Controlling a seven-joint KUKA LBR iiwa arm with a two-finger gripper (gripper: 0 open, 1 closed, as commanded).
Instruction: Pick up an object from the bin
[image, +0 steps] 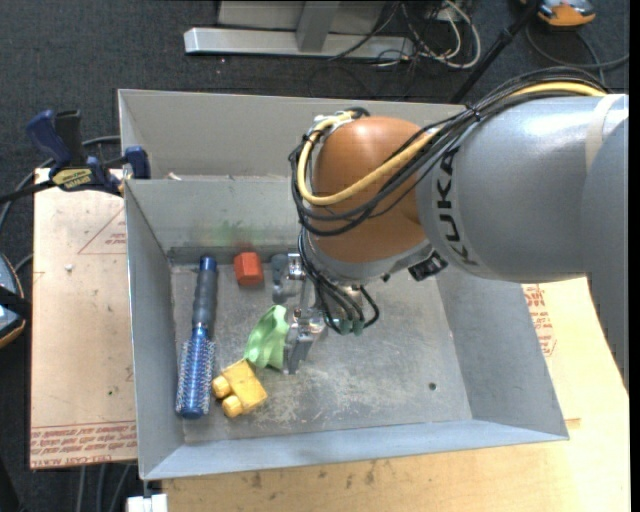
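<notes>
Claw (296, 345) low over the floor of the grey bin (400, 375), left of the middle, its tip touching or just beside the right edge of a crumpled pale-green thing (266, 338); whether it is spread or pressed together I cannot tell, since the wrist and cables above hide that; nothing shows as pinched in it.

Nearest the front wall lies a yellow block toy (238, 388), just in front of the green thing and close to it; to its left a blue hairbrush (197, 345) lies lengthwise, bristle end toward the front, handle pointing to the back; the green thing sits between brush and claw, apart from the brush; farther back a small red block (248, 268) rests near the rear wall, well clear of the claw; above it all hangs the arm's orange cover (365, 190) with its looped cables.

As I judge it, the step in hand is the bottom of the reach, with the grasp not yet proved and the lift not begun; every thing lies on the floor of the bin.

The next move calls for the claw to be centred on the green thing rather than beside it, then a firm close; the thing looks soft and may fold or slip; the lift should go straight up, clear of the yellow block.
</notes>
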